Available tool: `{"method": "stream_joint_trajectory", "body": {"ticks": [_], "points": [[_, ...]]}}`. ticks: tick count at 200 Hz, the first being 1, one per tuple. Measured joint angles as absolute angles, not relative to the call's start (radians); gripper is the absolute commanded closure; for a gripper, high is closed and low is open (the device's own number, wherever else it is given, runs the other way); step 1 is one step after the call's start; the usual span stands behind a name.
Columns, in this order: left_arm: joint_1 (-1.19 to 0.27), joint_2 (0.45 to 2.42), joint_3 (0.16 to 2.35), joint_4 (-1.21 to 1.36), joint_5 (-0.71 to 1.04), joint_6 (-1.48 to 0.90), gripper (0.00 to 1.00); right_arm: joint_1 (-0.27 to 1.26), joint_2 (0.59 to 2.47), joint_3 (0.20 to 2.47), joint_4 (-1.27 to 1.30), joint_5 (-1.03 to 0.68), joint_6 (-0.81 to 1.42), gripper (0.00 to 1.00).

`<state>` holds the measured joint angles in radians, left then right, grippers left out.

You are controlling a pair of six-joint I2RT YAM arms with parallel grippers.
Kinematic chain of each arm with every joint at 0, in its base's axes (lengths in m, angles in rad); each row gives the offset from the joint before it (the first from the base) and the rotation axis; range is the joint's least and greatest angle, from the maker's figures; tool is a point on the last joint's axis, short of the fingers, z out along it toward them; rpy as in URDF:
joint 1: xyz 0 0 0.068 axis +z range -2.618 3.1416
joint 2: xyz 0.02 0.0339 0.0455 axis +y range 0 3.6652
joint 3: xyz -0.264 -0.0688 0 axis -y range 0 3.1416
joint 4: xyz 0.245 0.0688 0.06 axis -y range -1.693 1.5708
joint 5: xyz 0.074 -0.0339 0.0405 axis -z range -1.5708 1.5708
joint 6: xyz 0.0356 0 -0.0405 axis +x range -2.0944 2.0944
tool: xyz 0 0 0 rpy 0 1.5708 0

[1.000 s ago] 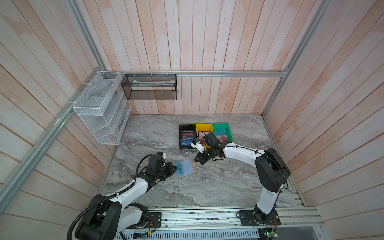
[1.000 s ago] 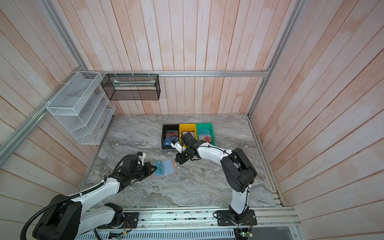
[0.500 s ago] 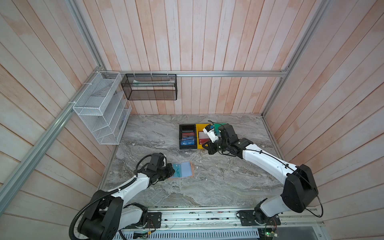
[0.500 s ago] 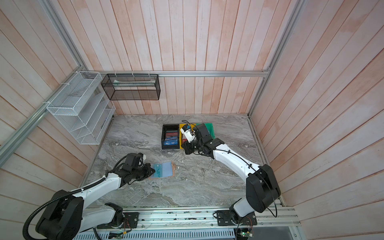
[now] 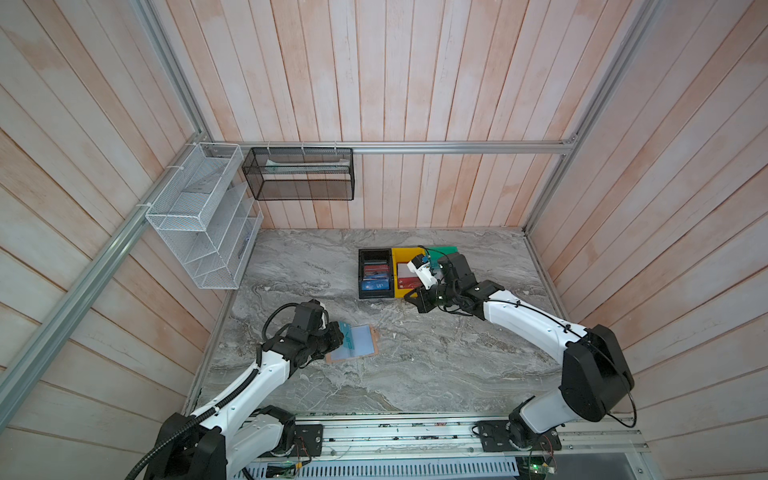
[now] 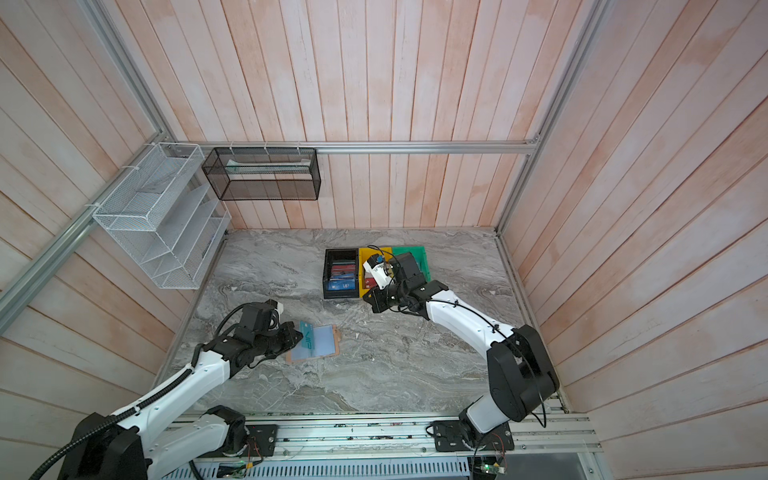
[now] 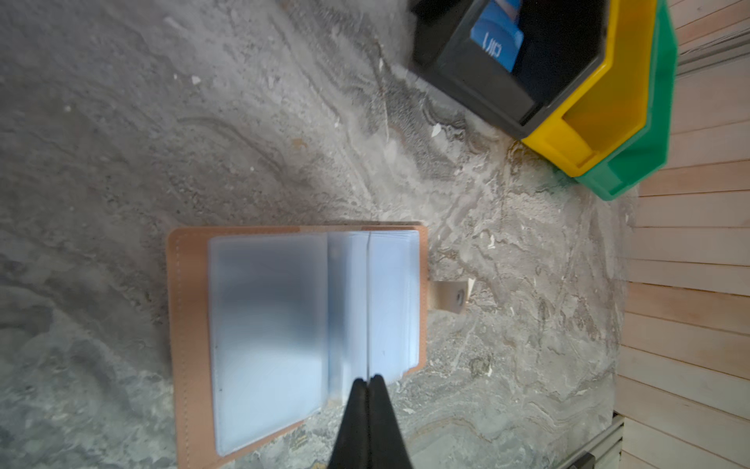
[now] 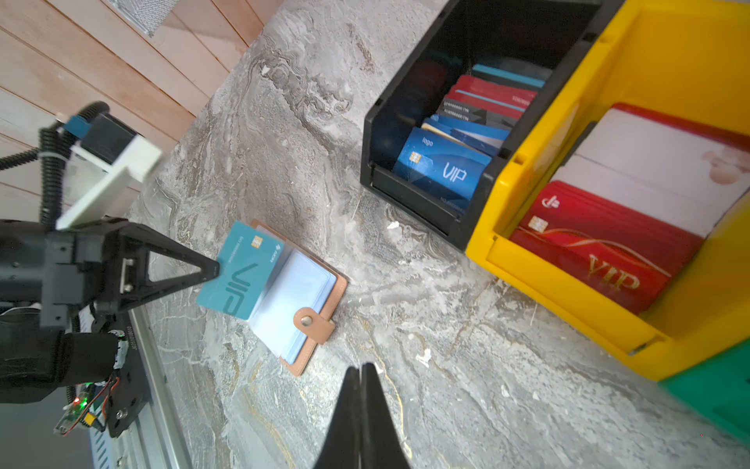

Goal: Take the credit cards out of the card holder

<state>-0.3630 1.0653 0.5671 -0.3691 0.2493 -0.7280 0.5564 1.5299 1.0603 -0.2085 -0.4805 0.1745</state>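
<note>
The tan card holder [image 5: 372, 347] [image 6: 336, 347] lies open on the marble, its clear sleeves up [image 7: 264, 325] [image 8: 300, 292]. A teal credit card [image 8: 237, 280] [image 5: 346, 340] [image 6: 308, 337] with "VIP" lettering sticks partway out of it, tilted up. My left gripper [image 5: 336, 338] [image 6: 296, 338] [image 8: 215, 268] is shut on that card's outer edge. In the left wrist view the card shows edge-on as a thin line above the left gripper [image 7: 368, 379]. My right gripper [image 5: 409, 296] [image 6: 369, 300] [image 8: 360, 367] is shut and holds nothing, high over the marble in front of the yellow bin.
Side by side at the back stand a black bin [image 5: 361, 274] [image 8: 410, 203] with several cards, a yellow bin [image 5: 401, 253] [image 8: 568, 284] with red and white cards, and a green bin [image 5: 446, 250]. Wire baskets hang on the left and back walls.
The right arm has swung its elbow out to the right, and its gripper has pulled back from the card holder toward the bins. The left gripper stays shut at the card holder.
</note>
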Motion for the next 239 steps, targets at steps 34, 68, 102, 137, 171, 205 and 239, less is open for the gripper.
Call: {"method": "stream_joint_trajectory", "body": {"ticks": [34,68,102,137,171,205,239], "points": [[-0.363,1.127,0.610,-0.371,0.249,-0.710,1.00,0.513,1.501,0.995,-0.177,-0.528,0.213,1.00],[-0.367,1.164,0.610,-0.367,0.259,-0.707,1.00,0.491,1.452,0.959,-0.139,-0.579,0.233,0.99],[-0.392,1.100,0.542,-0.104,0.389,-0.742,1.00,0.340,1.398,0.818,0.065,-0.805,0.391,0.96],[-0.406,1.126,0.511,0.177,0.520,-0.807,1.00,0.300,1.415,0.722,0.237,-1.008,0.536,0.87],[-0.434,1.271,0.547,0.354,0.619,-0.839,1.00,0.311,1.417,0.705,0.308,-1.123,0.577,0.76],[-0.455,1.390,0.595,0.455,0.690,-0.867,1.00,0.311,1.427,0.698,0.321,-1.184,0.568,0.51],[-0.457,1.412,0.603,0.528,0.731,-0.896,1.00,0.311,1.463,0.698,0.330,-1.216,0.550,0.55]]}}
